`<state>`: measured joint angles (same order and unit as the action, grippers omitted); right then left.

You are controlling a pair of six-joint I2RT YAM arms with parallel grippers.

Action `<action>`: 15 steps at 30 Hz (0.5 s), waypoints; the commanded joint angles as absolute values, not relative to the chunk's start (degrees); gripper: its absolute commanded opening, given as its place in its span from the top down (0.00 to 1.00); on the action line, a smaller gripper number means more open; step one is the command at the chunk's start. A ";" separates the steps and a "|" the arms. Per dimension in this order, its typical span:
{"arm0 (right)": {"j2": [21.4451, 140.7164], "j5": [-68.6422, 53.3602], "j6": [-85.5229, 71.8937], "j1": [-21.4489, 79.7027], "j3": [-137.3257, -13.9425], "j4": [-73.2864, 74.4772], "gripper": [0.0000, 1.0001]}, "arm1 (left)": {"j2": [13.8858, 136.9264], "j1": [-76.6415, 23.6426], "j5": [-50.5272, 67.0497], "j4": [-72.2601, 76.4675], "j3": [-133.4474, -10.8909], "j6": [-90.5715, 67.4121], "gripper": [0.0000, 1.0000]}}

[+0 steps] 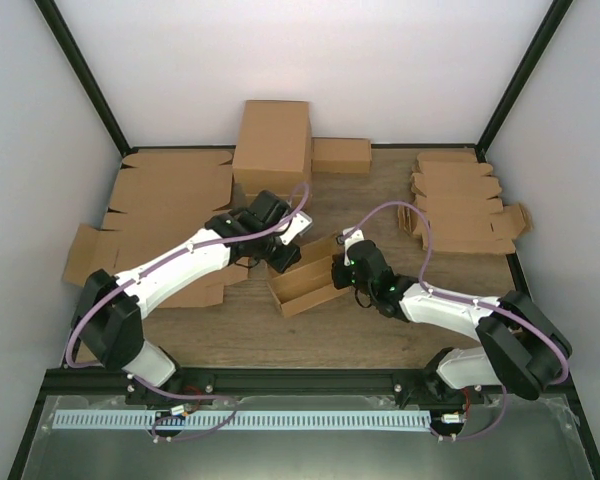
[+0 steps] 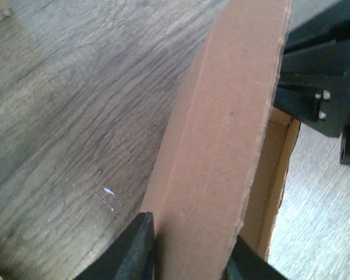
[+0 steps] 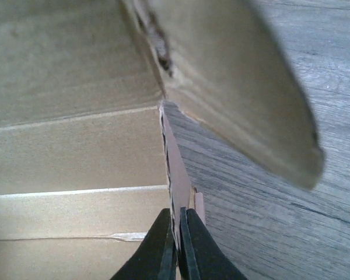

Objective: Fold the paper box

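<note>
The paper box (image 1: 306, 279) is a brown, half-formed open tray in the middle of the wooden table. My left gripper (image 1: 286, 254) stands at its far left long wall. In the left wrist view the two black fingers (image 2: 141, 245) are on either side of that thick folded wall (image 2: 221, 128), and the left gripper (image 2: 189, 233) is closing on it. My right gripper (image 1: 343, 274) is at the box's right end. In the right wrist view the right gripper (image 3: 178, 214) is shut on the thin edge of an end wall (image 3: 174, 163), with a loose flap (image 3: 239, 87) above.
A large brown carton (image 1: 272, 145) and a small closed box (image 1: 341, 154) stand at the back. Wide flat cardboard sheets (image 1: 160, 205) lie at the left. A pile of flat blanks (image 1: 460, 205) lies at the right. The enclosure walls close in on both sides.
</note>
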<state>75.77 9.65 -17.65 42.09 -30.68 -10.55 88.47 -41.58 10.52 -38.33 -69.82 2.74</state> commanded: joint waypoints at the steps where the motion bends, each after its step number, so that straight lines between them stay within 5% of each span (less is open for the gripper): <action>1: 74.71 10.61 -18.09 42.54 -31.02 -9.09 0.93 | 89.53 -42.23 11.44 -39.16 -71.21 3.52 0.79; 8: 69.39 10.95 -17.73 42.54 -30.97 -5.48 0.78 | 89.83 -44.68 7.64 -38.51 -70.08 2.46 0.85; 15: 63.59 9.10 -19.57 42.54 -33.77 5.74 0.50 | 90.20 -45.89 6.25 -37.91 -68.80 1.48 0.85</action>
